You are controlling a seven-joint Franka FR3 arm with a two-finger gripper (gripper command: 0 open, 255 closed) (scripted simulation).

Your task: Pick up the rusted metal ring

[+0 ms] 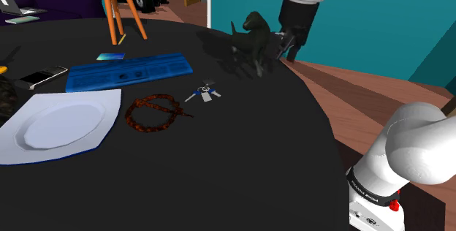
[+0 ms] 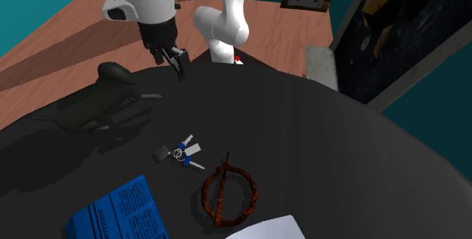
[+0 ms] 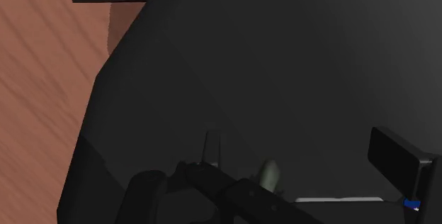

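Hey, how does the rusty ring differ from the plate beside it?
The ring is rust-brown; the plate is white. The ring is an open hoop with a pin across; the plate is solid and much larger. Both lie flat on the black table.
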